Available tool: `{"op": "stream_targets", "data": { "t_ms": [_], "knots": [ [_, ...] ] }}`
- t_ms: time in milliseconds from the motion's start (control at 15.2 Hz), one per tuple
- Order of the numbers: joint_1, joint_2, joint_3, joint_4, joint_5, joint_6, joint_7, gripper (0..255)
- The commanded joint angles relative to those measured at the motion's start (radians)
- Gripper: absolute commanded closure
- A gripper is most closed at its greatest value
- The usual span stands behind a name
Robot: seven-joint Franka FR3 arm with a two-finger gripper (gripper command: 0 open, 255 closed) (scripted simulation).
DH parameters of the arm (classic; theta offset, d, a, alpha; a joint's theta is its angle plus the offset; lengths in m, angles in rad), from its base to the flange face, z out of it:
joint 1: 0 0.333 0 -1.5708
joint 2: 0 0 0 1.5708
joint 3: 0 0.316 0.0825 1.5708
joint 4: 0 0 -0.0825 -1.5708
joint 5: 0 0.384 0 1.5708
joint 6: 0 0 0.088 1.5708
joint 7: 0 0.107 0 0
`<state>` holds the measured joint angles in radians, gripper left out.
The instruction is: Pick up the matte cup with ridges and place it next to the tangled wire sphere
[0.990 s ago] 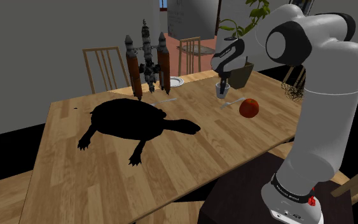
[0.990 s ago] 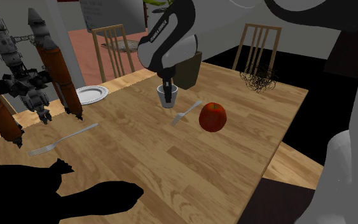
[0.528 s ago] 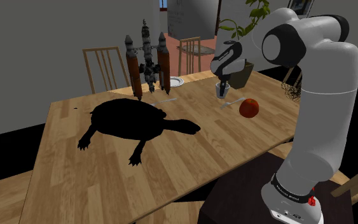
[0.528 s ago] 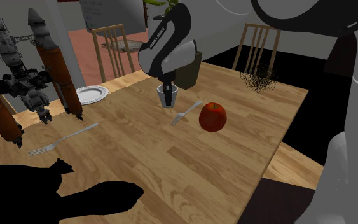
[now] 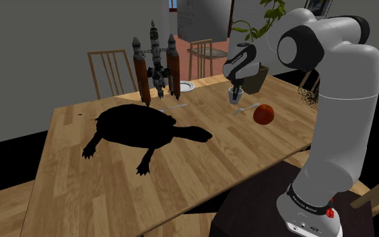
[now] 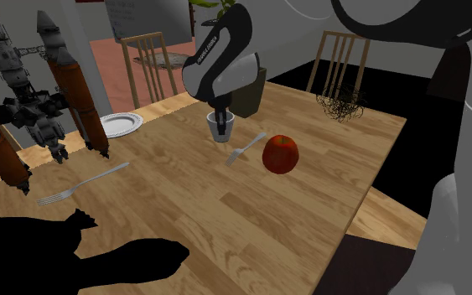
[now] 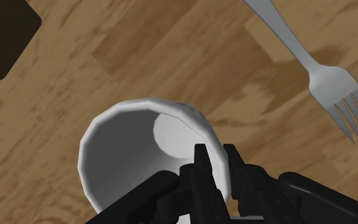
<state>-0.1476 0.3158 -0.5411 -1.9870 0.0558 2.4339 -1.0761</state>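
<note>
A pale grey cup [image 6: 220,130] stands upright on the wooden table [image 6: 225,218], in front of a dark plant pot [image 6: 255,88]. My black gripper [image 6: 220,118] comes down onto its rim. In the wrist view, the gripper [image 7: 214,151] is shut on the cup's wall [image 7: 133,149], one finger inside and one outside. The shoulder view shows the cup [image 5: 233,96] under the gripper [image 5: 235,89] at the table's far side. The tangled wire sphere [image 6: 340,105] sits near the table's far right corner, well apart from the cup; in the shoulder view the sphere [image 5: 309,96] shows behind the arm.
A red apple [image 6: 280,154] and a fork [image 6: 246,148] lie just right of the cup. A white plate [image 6: 121,124], a rocket model [image 5: 155,64] and a second fork [image 6: 83,184] are to its left. A large black turtle shape [image 5: 141,124] covers mid-table. Chairs ring the table.
The arm's elbow and upper links shifted a little between the oldest frames and half a second ago. The hand has stayed at the cup, and the cup has not moved.
</note>
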Motion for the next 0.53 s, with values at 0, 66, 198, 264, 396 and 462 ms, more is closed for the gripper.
{"op": "stream_targets", "data": {
  "t_ms": [0, 66, 198, 264, 396, 462],
  "knots": [
    [0.0, 0.001, 0.0, 0.0, 0.0, 0.0, 0.0, 255],
    [0.0, 0.0, 0.0, -0.001, 0.0, 0.0, 0.0, 255],
    [0.0, 0.001, 0.0, 0.0, 0.0, 0.0, 0.0, 255],
    [0.0, 0.001, 0.0, 0.0, 0.0, 0.0, 0.0, 255],
    [0.005, -0.015, -0.005, 0.008, -0.01, -0.023, 0.005, 255],
    [0.007, -0.023, -0.008, 0.013, -0.015, -0.034, 0.007, 255]
  ]
}}
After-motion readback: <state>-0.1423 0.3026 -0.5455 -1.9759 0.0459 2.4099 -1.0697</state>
